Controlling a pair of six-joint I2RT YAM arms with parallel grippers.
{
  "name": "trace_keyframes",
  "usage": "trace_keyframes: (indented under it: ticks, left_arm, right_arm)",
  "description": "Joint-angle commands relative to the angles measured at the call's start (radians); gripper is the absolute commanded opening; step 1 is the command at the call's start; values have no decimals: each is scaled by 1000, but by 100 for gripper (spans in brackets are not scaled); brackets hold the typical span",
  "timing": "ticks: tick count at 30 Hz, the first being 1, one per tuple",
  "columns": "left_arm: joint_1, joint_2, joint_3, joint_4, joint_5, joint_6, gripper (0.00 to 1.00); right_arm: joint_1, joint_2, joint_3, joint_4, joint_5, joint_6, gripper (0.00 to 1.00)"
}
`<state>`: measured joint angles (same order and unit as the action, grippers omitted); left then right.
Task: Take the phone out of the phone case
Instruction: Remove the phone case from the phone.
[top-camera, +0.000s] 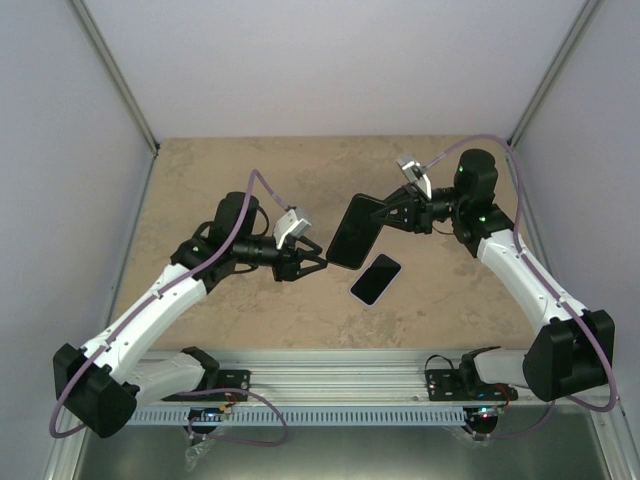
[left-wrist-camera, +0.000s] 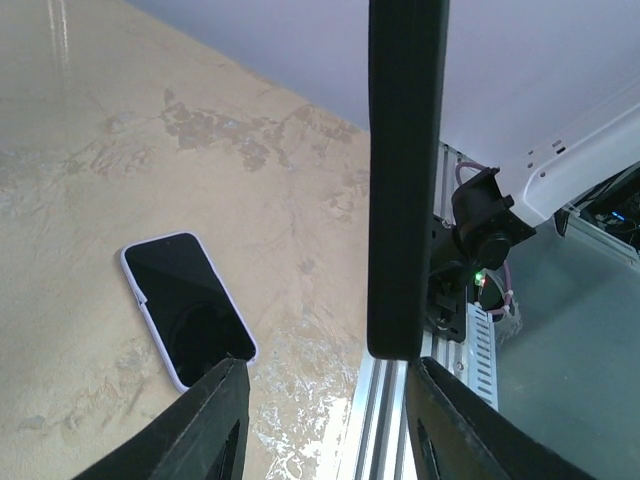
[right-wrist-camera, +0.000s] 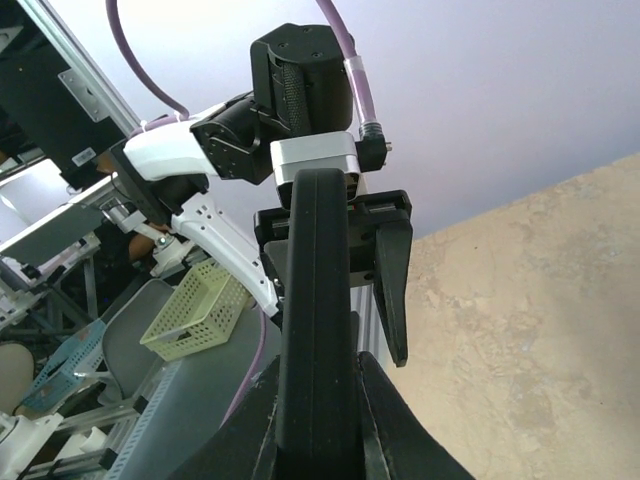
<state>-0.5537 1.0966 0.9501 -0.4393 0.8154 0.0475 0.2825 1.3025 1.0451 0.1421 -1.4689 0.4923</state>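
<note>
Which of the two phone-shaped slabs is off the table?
The all-black one, clamped in the right gripper; the white-rimmed phone lies flat on the table.

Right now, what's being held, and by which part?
The right gripper clamps the black flat slab by one end; the left gripper is just short of it, not gripping.

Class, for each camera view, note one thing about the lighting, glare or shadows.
Top external: soft, even light, no hard shadows on the table. Left wrist: the table gleams pale near its front edge, and the screen of the phone mirrors a dark blob. Right wrist: the black item held close up is a featureless silhouette.
</note>
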Motion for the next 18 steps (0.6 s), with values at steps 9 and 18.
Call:
trace_keyframes:
  ticks: [9,18]
  left_arm:
    - [46,41,-4,52,-62,-37,43]
    - [111,44,105,-109,263,86,50]
  right_arm:
    - [20,-20,12,14,-92,15,1]
    - [15,-9,31,-81,12,-77,0]
